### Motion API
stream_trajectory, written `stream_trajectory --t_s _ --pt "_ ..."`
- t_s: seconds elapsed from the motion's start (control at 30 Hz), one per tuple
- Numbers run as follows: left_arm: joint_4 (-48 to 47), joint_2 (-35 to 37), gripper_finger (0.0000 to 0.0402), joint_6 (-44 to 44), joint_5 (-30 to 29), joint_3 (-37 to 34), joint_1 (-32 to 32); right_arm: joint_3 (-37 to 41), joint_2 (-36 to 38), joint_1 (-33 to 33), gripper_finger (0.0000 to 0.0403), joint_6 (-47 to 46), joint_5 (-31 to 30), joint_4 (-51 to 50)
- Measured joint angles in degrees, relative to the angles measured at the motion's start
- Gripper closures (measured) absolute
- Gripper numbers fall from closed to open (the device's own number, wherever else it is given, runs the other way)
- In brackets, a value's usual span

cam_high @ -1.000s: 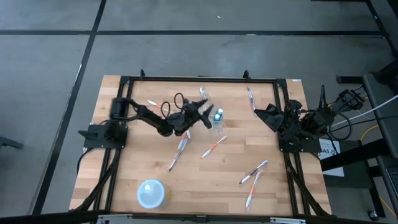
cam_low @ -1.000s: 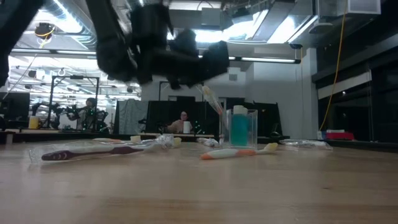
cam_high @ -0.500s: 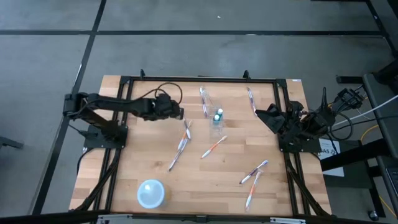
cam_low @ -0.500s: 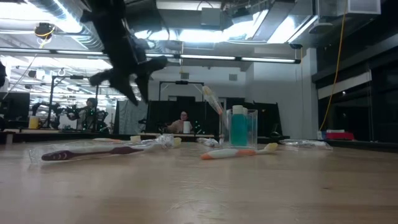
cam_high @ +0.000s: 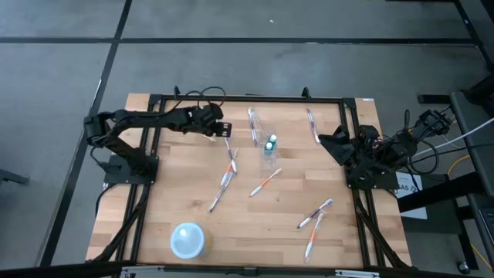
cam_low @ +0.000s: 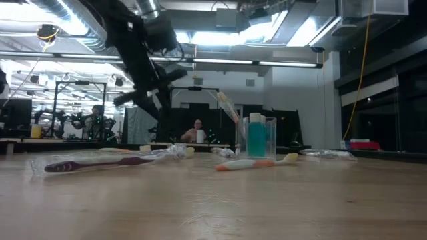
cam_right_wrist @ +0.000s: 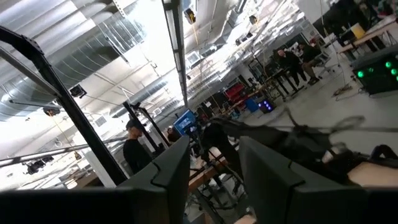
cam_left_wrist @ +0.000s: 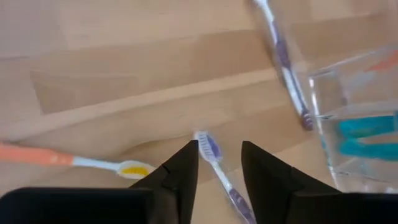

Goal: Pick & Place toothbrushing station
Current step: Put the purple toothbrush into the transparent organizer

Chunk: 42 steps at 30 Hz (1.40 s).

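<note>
The clear cup [cam_high: 268, 153] stands upright on the wooden table, with two teal bottles [cam_low: 256, 139] inside it. One toothbrush [cam_low: 227, 107] leans out of the cup toward the far left. Several more toothbrushes lie flat on the table, for instance a pair left of the cup [cam_high: 229, 166] and one with an orange handle just in front of it [cam_high: 266, 183]. My left gripper [cam_high: 224, 130] hovers left of the cup, open and empty; its wrist view shows a purple toothbrush head [cam_left_wrist: 210, 148] on the table below its fingers. My right gripper [cam_high: 328, 145] waits open at the table's right side.
A pale blue round bowl [cam_high: 187, 240] sits near the front left. Loose toothbrushes lie at the far right [cam_high: 311, 123] and the front right [cam_high: 315, 215]. A black frame [cam_high: 247, 99] runs around the table. Bare wood shows between the bowl and the cup.
My left gripper has drawn back from beside the cup toward the table's left edge, then shifted slightly toward the far edge. The cup, bottles and toothbrushes have stayed where they were.
</note>
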<state>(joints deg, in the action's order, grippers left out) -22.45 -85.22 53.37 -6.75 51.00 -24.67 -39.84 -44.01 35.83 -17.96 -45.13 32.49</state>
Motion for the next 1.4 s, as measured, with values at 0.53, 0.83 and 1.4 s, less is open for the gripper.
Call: stream_trajectory --t_s 0.53,0.83,1.4 --pt "4.72 -15.78 0.0268 -0.03 7.44 2.64 -1.57 0.01 0.0 0.0 0.0261 3.83 -0.84 2.89" --pt "11.84 -11.54 0.0398 -2.11 7.64 2.62 -1.71 0.01 0.0 0.0 0.0261 3.89 -2.04 2.93" --pt "51.37 3.67 0.0399 -40.86 -10.28 2.77 21.41 0.01 0.0 0.0 0.0261 5.49 -3.53 3.08"
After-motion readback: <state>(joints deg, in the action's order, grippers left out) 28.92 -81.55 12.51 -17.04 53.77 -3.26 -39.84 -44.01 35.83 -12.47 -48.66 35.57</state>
